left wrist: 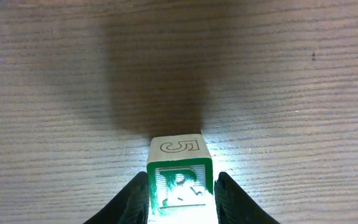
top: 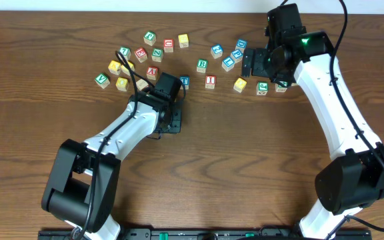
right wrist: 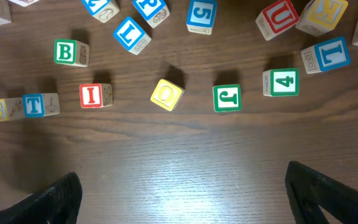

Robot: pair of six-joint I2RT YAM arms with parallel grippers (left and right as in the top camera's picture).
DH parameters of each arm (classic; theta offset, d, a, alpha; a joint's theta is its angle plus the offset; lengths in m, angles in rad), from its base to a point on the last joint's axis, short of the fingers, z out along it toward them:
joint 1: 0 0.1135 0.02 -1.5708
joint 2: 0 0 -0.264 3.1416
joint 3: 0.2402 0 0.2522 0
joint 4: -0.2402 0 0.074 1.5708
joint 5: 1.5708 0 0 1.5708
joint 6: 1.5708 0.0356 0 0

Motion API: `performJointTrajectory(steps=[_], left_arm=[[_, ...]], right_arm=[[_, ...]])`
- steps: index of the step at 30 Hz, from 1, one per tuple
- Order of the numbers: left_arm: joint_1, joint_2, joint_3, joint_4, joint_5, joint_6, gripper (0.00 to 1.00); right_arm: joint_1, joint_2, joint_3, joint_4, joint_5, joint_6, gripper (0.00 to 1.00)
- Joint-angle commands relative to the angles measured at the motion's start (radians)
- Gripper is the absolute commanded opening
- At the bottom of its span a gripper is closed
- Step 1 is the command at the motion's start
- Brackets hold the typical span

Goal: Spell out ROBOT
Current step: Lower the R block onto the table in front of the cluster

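The left end effector (left wrist: 180, 198) clenches the green R cube (left wrist: 180, 180) between its jaws, seemingly just off the tabletop (left wrist: 73, 74) ahead. Lower it squarely, leaving room alongside for four more. The right end effector (right wrist: 179, 193) gapes empty.

- A wooden table (top: 245, 167) fills the overhead view — dark brown, with fine grain running left to right.
- Beyond its far edge runs a pale strip (top: 112, 4) — wall or floor, unclear.
- The light is even, and shadows are soft.
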Motion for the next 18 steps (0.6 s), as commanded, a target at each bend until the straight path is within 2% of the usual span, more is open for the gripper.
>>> performJointTrajectory(steps=[1,5,18], left_arm=[[0.0,0.017,0.009,-0.002,0.013,0.024,0.34],[0.0,0.017,0.009,-0.004,0.035,0.068,0.34],[0.0,0.017,0.009,-0.006,0.036,0.082,0.34]], right_arm=[[0.007,0.009,0.006,-0.001,0.005,0.007,0.99],[0.007,0.009,0.006,-0.001,0.005,0.007,0.99],[0.008,0.009,0.006,-0.001,0.005,0.007,0.99]])
